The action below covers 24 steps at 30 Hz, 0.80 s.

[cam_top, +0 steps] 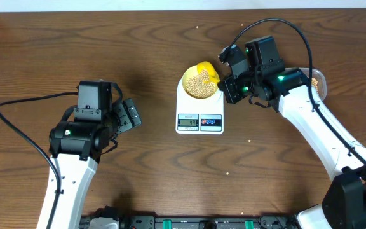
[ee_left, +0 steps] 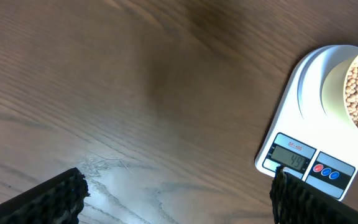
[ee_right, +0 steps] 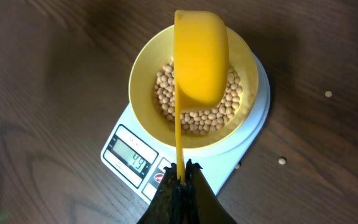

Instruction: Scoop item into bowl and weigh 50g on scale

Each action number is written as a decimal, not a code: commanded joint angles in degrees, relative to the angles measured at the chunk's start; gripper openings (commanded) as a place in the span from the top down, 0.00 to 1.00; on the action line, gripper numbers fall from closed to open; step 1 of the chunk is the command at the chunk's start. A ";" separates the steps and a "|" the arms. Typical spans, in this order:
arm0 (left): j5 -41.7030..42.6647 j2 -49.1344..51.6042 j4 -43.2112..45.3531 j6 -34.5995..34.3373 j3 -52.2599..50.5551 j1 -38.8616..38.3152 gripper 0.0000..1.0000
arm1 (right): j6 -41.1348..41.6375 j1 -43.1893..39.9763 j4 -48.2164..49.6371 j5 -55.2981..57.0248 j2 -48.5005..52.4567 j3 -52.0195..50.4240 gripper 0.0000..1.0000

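Here, scoop (ee_right: 201, 59) tipped over bowl (ee_right: 143, 74), scale (cam_top: 199, 108) central, table (cam_top: 107, 44) open leftward.

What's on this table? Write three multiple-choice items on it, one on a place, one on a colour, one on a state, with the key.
1. Where does the bowl stand?
A. On the scale
B. Inside another bowl
C. Lifted in the air

2. What colour is the scoop?
A. Red
B. Bright yellow
C. Blue

3. How is the right gripper?
A. Open and empty
B. Shut on the bowl's rim
C. Shut on the scoop's handle

Key: 1 A, the white platform shows under the bowl's rim; 2 B, it is a stronger yellow than the pale bowl; 3 C, the handle runs down between its closed fingers.
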 commanded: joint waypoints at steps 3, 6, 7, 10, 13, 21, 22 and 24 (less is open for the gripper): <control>-0.98 0.07 -0.13 -0.07 0.61 0.35 0.04 | -0.44 -0.13 -0.15 -0.20 0.55 -0.20 0.99; -0.98 0.07 -0.13 -0.09 0.61 0.35 0.04 | -0.46 -0.26 -0.68 0.50 0.55 -0.20 0.99; -0.98 0.07 -0.15 -0.07 0.61 0.35 0.04 | -0.46 -0.28 -0.50 0.48 0.55 -0.20 0.99; -0.98 0.07 -0.13 -0.07 0.61 0.37 0.04 | -0.46 -0.13 -0.22 0.02 0.55 -0.20 0.99; -0.98 0.07 -0.13 -0.07 0.61 0.35 0.04 | -0.87 -0.20 -0.31 0.13 0.55 -0.20 0.99; -0.98 0.07 -0.13 -0.07 0.61 0.35 0.04 | -0.85 -0.17 -0.20 0.22 0.55 -0.20 0.99; -0.98 0.07 -0.13 -0.07 0.61 0.35 0.04 | -0.87 -0.13 -0.35 0.24 0.55 -0.20 0.99; -0.98 0.07 -0.13 -0.07 0.61 0.35 0.04 | -1.22 -0.17 -0.72 0.28 0.55 -0.20 0.99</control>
